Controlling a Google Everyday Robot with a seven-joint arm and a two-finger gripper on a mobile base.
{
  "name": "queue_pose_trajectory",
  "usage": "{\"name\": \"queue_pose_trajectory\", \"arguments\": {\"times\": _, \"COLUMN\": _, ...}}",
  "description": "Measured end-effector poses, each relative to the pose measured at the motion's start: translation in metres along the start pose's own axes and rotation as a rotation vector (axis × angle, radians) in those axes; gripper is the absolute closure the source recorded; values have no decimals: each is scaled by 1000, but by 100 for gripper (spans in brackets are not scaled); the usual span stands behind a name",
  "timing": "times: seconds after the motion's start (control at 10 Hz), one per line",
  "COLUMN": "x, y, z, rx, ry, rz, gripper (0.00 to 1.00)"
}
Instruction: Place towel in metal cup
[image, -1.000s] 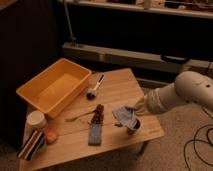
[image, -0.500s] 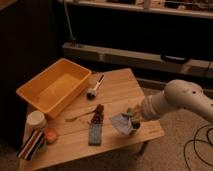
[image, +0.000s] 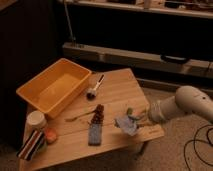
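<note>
Counter (image: 120, 90) carries all the items. Yellow bin (image: 55, 87) sits at its left rear. Arm (image: 190, 106) reaches in from the right. Towel (image: 125, 125) hangs crumpled near the counter's front right edge, with the gripper (image: 136, 116) at its right side. State of the jaws: cannot tell.

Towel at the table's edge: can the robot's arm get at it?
Yes. The gripper is already at the towel, the arm reaches in from the table's open side, and nothing stands between them.
</note>
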Motion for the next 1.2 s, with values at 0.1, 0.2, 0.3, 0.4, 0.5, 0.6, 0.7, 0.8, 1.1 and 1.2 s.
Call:
{"name": "queue_pose_trajectory", "arguments": {"times": 0.1, "x": 5, "y": 2, "z": 1, "rx": -10, "ry": -19, "rz": 16, "gripper": 100}}
{"name": "queue_pose_trajectory", "arguments": {"times": 0.2, "x": 8, "y": 2, "z": 8, "rx": -25, "ry": -25, "rz": 23, "gripper": 100}}
{"name": "queue_pose_trajectory", "arguments": {"times": 0.3, "x": 10, "y": 2, "z": 12, "rx": -32, "ry": -28, "rz": 29, "gripper": 100}}
{"name": "queue_pose_trajectory", "arguments": {"times": 0.4, "x": 12, "y": 3, "z": 14, "rx": -35, "ry": -31, "rz": 35, "gripper": 100}}
{"name": "queue_pose_trajectory", "arguments": {"times": 0.5, "x": 11, "y": 4, "z": 19, "rx": -49, "ry": -33, "rz": 38, "gripper": 100}}
{"name": "queue_pose_trajectory", "arguments": {"times": 0.6, "x": 9, "y": 4, "z": 23, "rx": -57, "ry": -32, "rz": 34, "gripper": 100}}
{"name": "queue_pose_trajectory", "arguments": {"times": 0.7, "x": 9, "y": 6, "z": 26, "rx": -63, "ry": -22, "rz": 31, "gripper": 100}}
{"name": "queue_pose_trajectory", "arguments": {"times": 0.8, "x": 7, "y": 6, "z": 29, "rx": -66, "ry": 2, "rz": 20, "gripper": 100}}
{"name": "queue_pose_trajectory", "arguments": {"times": 1.1, "x": 11, "y": 4, "z": 40, "rx": -75, "ry": 66, "rz": 8, "gripper": 100}}
{"name": "queue_pose_trajectory", "arguments": {"times": 1.2, "x": 15, "y": 3, "z": 45, "rx": -80, "ry": 91, "rz": 8, "gripper": 100}}
